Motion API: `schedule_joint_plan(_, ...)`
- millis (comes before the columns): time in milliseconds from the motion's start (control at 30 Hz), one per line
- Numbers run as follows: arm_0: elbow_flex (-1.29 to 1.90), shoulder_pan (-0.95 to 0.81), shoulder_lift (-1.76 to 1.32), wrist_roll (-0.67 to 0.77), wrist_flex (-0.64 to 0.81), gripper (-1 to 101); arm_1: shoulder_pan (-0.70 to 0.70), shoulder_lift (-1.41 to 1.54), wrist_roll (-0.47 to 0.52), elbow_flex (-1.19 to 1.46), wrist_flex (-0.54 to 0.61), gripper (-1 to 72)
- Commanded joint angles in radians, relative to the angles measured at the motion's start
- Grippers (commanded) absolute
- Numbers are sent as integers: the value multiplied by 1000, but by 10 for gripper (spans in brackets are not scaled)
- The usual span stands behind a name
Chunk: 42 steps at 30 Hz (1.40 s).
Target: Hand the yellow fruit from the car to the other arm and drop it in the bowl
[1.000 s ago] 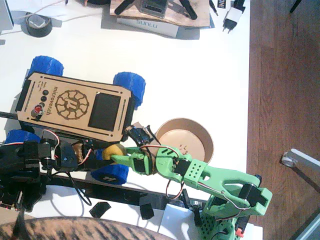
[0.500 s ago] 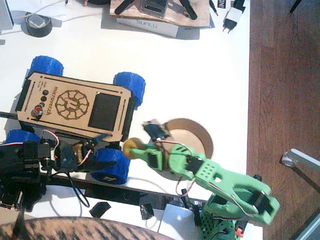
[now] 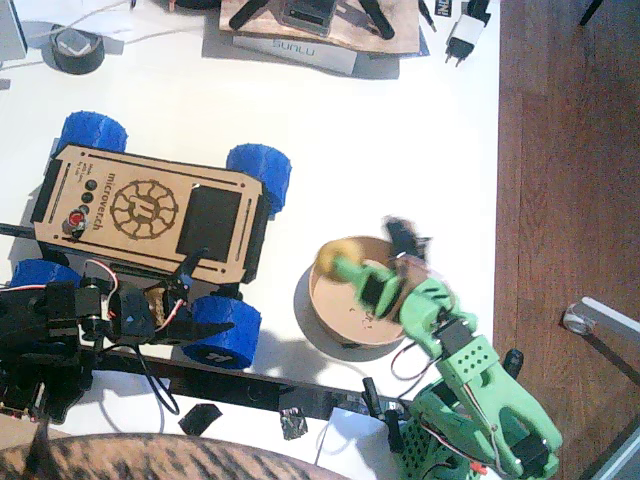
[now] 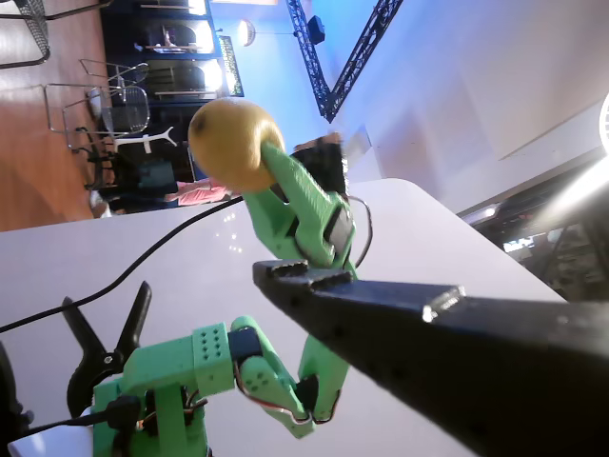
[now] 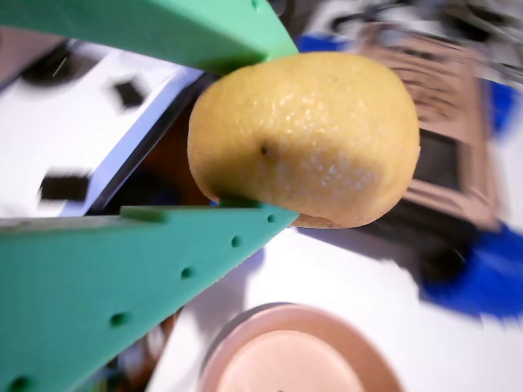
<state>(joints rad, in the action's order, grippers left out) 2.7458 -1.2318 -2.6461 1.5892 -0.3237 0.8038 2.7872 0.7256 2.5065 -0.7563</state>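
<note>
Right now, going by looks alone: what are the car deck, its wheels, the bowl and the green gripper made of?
Car deck: light plywood, matte, with dark engraved markings. Wheels: blue, knobbly tread, likely printed plastic or rubber. Bowl: tan, dull, low-walled, cardboard-like; could be fibre or wood. Right gripper: flat green plastic with small holes, probably 3D-printed, shut on the yellow fruit, whose skin looks finely pitted.

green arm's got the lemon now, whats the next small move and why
Probably carry it a little further in over the bowl, then open the jaws. The right gripper is shut on the yellow fruit, which sits at the bowl's upper-left rim rather than its centre in the fixed view; in a wrist view the fruit is above the rim's edge. The left gripper holds nothing.
</note>
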Motion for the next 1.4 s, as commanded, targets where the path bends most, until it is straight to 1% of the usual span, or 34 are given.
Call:
schedule_joint_plan(0, -25, -6, -5, 0, 12, 606, -84, -3, -118, -86, -21, 1)
schedule_joint_plan(67, -25, -6, -3, 0, 12, 606, -121, -40, -187, -97, -43, 1)
schedule_joint_plan(233, -25, -6, 2, 0, 9, 604, -222, -219, -387, -147, -46, 0)
schedule_joint_plan(333, -25, -6, 3, 0, 2, 597, -250, -347, -474, -183, -41, 0)
schedule_joint_plan(533, -25, 0, 3, -2, -52, 592, -275, -543, -606, -241, 12, 0)
schedule_joint_plan(700, -25, 8, -58, -2, -166, 584, -290, -741, -687, -342, 18, 0)
schedule_joint_plan(867, -20, 26, -184, -3, -385, 572, -302, -931, -749, -443, 14, 0)
schedule_joint_plan(1000, 84, 133, -368, -3, -506, 575, -304, -1072, -776, -511, 14, 0)
schedule_joint_plan(1067, 169, 195, -499, -3, -561, 573, -295, -1132, -788, -537, 8, 0)
schedule_joint_plan(1167, 296, 273, -712, -5, -683, 573, -287, -1198, -811, -561, 6, 0)
schedule_joint_plan(1233, 365, 307, -782, -5, -716, 570, -287, -1236, -831, -580, 9, 0)
schedule_joint_plan(1367, 445, 313, -770, -5, -706, 557, -290, -1322, -871, -638, -2, 0)
